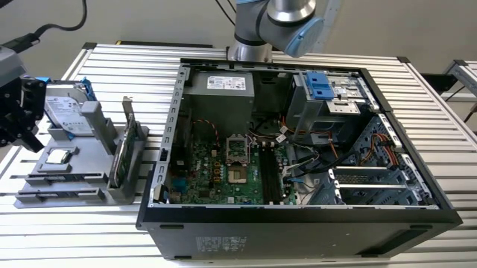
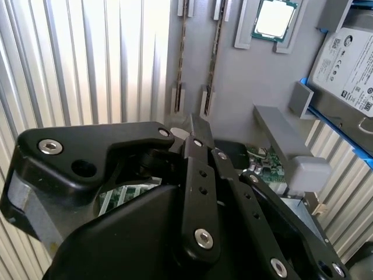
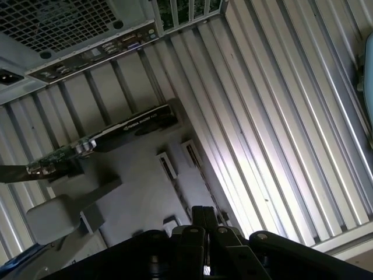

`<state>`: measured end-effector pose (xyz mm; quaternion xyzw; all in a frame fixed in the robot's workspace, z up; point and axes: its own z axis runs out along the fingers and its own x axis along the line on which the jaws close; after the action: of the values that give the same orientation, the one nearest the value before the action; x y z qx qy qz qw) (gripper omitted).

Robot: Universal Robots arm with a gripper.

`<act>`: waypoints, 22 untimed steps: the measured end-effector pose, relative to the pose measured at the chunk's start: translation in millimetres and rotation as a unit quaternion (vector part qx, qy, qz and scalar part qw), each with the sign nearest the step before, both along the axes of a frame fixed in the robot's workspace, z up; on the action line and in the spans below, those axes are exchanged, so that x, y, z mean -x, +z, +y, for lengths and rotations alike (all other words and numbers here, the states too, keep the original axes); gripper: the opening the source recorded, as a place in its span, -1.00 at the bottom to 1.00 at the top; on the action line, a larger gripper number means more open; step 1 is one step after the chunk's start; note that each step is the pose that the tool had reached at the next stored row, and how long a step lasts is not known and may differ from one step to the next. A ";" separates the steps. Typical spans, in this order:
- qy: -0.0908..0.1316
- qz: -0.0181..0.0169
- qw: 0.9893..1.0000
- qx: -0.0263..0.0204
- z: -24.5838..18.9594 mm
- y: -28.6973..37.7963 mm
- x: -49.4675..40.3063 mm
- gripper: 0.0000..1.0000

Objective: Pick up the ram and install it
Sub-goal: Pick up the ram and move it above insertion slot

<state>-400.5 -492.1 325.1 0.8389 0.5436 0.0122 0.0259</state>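
Above the grey holder [image 2: 245, 81], the second wrist view shows the pincer [image 2: 197, 125] closed, empty.

Light falls from above, white and even. In the exterior view the table [image 1: 97, 61] slats shine pale, almost washed out toward the far edge. The inside of the case [image 1: 298, 234] lies in shade and its front wall is dark. My gripper [image 1: 21, 120] is a black shape at that view's left.

In the second wrist view the slats glare in bright streaks. My gripper [image 2: 198, 125] is dim there, with small highlights on its screws.

In the first wrist view a white band of glare runs along the slats. The tray [image 3: 140, 198] sits in grey shadow and my gripper [image 3: 203, 214] is nearly black. In both wrist views the slat lines fan out toward the edges.
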 end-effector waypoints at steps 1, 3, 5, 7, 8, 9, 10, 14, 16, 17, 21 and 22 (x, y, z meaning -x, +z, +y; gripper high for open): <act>0.000 0.000 1.000 0.000 0.0 -0.1 -0.2 -1.00; 0.000 0.000 1.000 0.000 0.0 -0.2 -0.3 -1.00; 0.004 0.000 1.000 0.000 0.0 -0.6 -0.4 -1.00; 0.016 0.000 1.000 0.000 -0.1 -1.3 -0.3 -1.00; 0.024 0.000 1.000 0.000 0.0 -1.6 -0.3 -1.00; 0.032 0.000 0.999 0.000 0.0 -2.0 -0.4 -1.00; 0.041 0.000 0.999 0.000 0.0 -2.4 -0.4 -1.00; 0.074 0.000 0.997 0.000 -0.1 -4.7 -0.4 -1.00; 0.088 0.000 0.996 0.000 -0.1 -5.6 -0.4 -1.00; 0.095 0.000 0.996 0.000 -0.1 -6.1 -0.4 -1.00; 0.113 0.000 0.994 0.000 0.0 -7.6 -0.4 -1.00; 0.116 0.000 0.993 0.000 0.0 -7.9 -0.4 -1.00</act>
<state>-400.1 -492.2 317.2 0.7704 0.6369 0.0150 0.0243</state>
